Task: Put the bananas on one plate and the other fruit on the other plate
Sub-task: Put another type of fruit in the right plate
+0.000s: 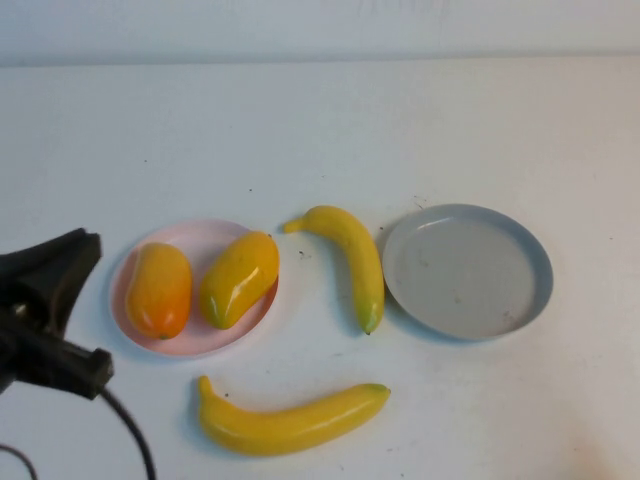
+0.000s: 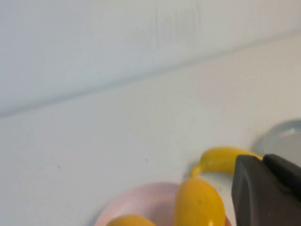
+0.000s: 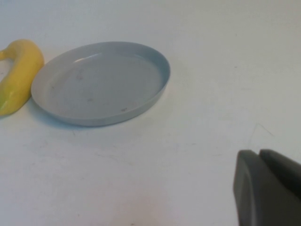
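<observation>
The orange fruit (image 1: 158, 289) and the yellow fruit with a greenish tip (image 1: 238, 278) lie side by side on the pale pink plate (image 1: 187, 343). One banana (image 1: 350, 259) lies on the table between the pink plate and the empty grey-blue plate (image 1: 467, 270), close to the grey plate's rim. The second banana (image 1: 290, 419) lies on the table in front of the pink plate. My left gripper (image 1: 82, 250) is shut and empty, just left of the pink plate. My right gripper (image 3: 259, 154) is shut and empty over bare table, some way from the grey-blue plate (image 3: 101, 82).
The white table meets a pale wall at the back. A black cable (image 1: 130, 440) hangs from my left arm at the front left. In the left wrist view the yellow fruit (image 2: 197, 202) and a banana (image 2: 221, 159) lie just beyond the gripper.
</observation>
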`<state>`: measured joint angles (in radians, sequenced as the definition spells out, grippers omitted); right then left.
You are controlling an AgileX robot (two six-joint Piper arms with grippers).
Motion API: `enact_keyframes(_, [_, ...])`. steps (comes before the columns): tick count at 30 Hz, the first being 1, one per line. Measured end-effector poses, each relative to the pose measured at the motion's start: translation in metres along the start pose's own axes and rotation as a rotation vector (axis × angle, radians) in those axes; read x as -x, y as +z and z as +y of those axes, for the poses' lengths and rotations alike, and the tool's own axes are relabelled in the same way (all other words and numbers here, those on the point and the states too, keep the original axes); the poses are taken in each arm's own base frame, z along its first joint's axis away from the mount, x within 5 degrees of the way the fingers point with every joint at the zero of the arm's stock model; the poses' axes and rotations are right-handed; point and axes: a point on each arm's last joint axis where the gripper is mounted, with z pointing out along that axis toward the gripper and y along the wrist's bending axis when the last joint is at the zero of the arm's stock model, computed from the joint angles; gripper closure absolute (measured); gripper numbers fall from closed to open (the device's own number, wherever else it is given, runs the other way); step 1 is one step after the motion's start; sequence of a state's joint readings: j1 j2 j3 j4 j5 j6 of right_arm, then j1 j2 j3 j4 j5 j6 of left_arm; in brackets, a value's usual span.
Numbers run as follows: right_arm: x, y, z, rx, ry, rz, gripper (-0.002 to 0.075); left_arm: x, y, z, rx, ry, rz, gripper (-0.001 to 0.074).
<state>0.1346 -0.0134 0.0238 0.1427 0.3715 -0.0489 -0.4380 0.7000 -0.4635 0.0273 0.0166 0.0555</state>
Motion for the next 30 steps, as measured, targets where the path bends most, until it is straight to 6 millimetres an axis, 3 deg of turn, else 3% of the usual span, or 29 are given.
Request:
enact_keyframes(7, [0.000,0.000,0.000,0.000,0.000,0.000,0.0743,-0.048,-0.049,0.011,0.171,-0.013,-0.223,0.0732])
enact_keyframes(12, [0.000,0.000,0.000,0.000,0.000,0.000,0.0743,-0.082,-0.067,0.014,0.307,-0.012,-0.263,0.0732])
enact_keyframes(15, [0.000,0.000,0.000,0.000,0.000,0.000,0.0743,-0.097,-0.074,0.014,0.370,-0.015,-0.287,0.0732])
enact_keyframes(20, [0.000,0.000,0.000,0.000,0.000,0.000,0.0743,-0.105,-0.082,0.013,0.418,-0.009,-0.305,0.0732])
enact_keyframes(30, [0.000,0.000,0.000,0.000,0.000,0.002,0.0743,-0.134,-0.077,0.010,0.378,-0.060,0.007,0.0733])
